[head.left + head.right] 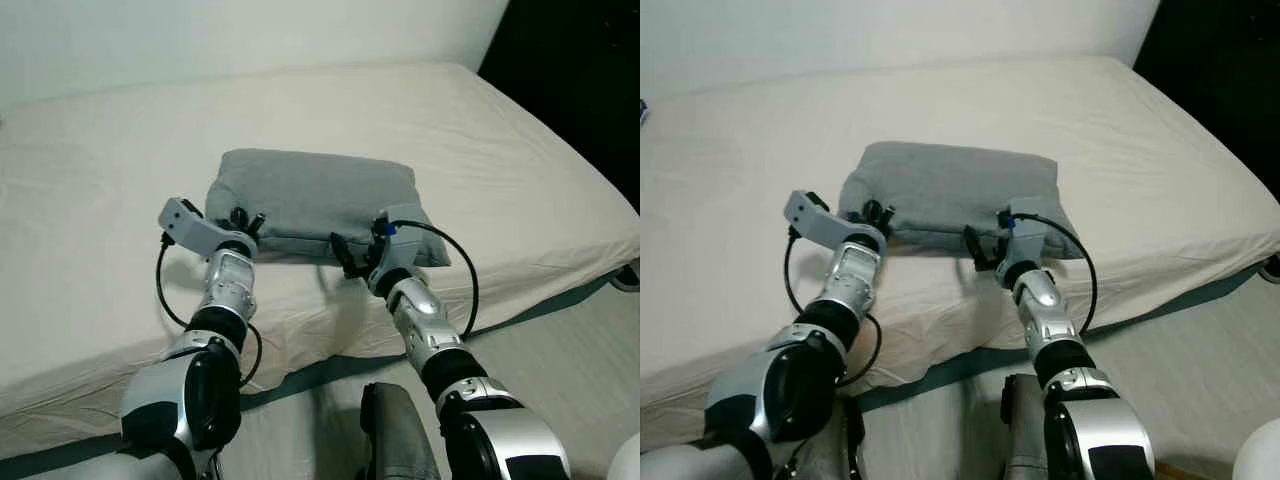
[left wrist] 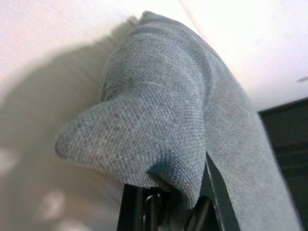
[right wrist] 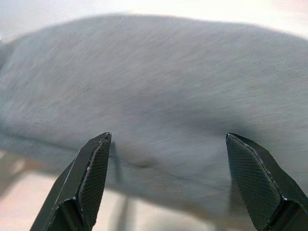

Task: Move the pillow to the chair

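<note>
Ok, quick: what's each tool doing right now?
Left tool: closed on a corner of the pillow.
Right tool: open, at the pillow's near edge.

You have a plain grey woven pillow (image 1: 310, 195) on a cream bed (image 1: 90, 200). Your end effector fingers (image 3: 86, 185) are black with a fine cross-hatched texture, the arms silver and black, the wall white.

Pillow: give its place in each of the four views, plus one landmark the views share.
Left eye view: pillow at centre, on the bed, behind both wrists.
Right eye view: centre, same spot on the bed.
Left wrist view: a corner bunched over the left gripper's fingers.
Right wrist view: its side beyond the open right gripper.
Shared landmark: the cream bed sheet.
</note>
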### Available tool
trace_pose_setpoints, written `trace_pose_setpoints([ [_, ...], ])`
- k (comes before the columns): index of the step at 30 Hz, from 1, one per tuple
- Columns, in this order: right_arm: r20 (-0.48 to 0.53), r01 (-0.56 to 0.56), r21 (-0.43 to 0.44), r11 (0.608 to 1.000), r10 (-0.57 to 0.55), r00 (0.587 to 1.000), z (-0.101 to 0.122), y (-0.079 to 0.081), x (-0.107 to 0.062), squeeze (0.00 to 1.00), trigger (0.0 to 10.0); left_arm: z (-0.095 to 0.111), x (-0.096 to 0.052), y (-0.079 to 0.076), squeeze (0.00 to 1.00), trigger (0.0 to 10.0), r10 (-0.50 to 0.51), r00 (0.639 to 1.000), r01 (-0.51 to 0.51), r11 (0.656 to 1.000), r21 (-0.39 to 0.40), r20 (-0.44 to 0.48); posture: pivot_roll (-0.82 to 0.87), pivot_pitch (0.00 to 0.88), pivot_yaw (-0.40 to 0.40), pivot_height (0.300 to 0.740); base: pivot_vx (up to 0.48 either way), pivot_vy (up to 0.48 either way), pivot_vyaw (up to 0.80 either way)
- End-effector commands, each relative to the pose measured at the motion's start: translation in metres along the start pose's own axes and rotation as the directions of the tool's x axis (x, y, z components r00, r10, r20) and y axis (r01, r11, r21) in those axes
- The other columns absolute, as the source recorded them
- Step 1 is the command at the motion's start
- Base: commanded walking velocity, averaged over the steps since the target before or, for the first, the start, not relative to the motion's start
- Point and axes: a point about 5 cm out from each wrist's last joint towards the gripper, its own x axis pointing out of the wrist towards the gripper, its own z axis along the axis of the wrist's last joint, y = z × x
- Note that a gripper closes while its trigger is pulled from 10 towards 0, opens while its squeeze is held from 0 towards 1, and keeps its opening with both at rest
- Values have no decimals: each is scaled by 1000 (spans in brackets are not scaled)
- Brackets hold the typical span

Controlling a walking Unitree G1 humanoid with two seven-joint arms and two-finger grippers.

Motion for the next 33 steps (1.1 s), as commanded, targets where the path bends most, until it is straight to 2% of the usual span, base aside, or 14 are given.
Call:
trace_pose_setpoints([
  [1,-7,27,34,999,-27,1000,-2,-7,-3,0,10000,31,2,16,0,0,19,993,-25,999,42,118,12,125,-35,535,0,0,0],
  [3,-23,41,37,998,-40,999,-7,-11,-7,0,10000,76,-5,49,0,0,62,964,-89,992,92,259,23,121,-37,535,0,0,0],
  [4,-23,41,37,998,-40,999,-7,-11,-7,0,10000,76,-5,49,0,0,62,964,-89,992,92,259,23,121,-37,535,0,0,0],
  [5,-26,46,39,998,-45,999,-9,-11,-8,0,10000,91,-10,62,0,0,89,948,-122,988,93,305,23,121,-37,535,0,0,0],
  [7,-26,46,39,998,-45,999,-9,-11,-8,0,10000,91,-10,62,0,0,89,948,-122,988,93,305,23,121,-37,535,0,0,0],
  [11,-1,90,107,990,-90,996,-6,-15,-8,0,10000,130,-37,106,0,0,140,903,-225,959,171,406,40,123,-46,535,0,0,0],
  [15,-45,180,155,971,-175,984,-9,-25,-8,0,10000,124,-39,109,0,0,138,913,-226,955,193,385,38,125,-46,535,0,0,0],
  [18,-59,198,198,960,-190,980,-10,-28,-7,0,10000,118,-38,107,0,0,129,920,-215,955,203,370,37,125,-45,535,0,0,0],
  [19,-60,185,266,946,-175,983,-9,-27,-6,0,10000,112,-36,104,0,0,119,927,-203,957,209,355,36,127,-43,535,0,0,0],
  [21,-60,185,266,946,-175,983,-9,-27,-6,0,10000,112,-36,104,0,0,119,927,-203,957,209,355,36,127,-43,535,0,0,0],
  [23,-17,35,423,906,-31,999,-6,-12,1,0,10000,100,-34,96,0,0,86,946,-162,960,226,311,32,125,-38,535,0,0,0],
  [30,-23,-63,532,845,89,996,-16,6,3,0,10000,87,-31,84,0,0,48,964,-115,962,247,260,50,136,-35,535,0,0,0],
  [31,-1,-101,586,804,125,992,-15,10,4,0,10000,86,-30,82,0,0,39,967,-105,962,252,253,58,139,-36,535,0,0,0],
  [33,-1,-101,586,804,125,992,-15,10,4,0,10000,86,-30,82,0,0,39,967,-105,962,252,253,58,139,-36,535,0,0,0],
])
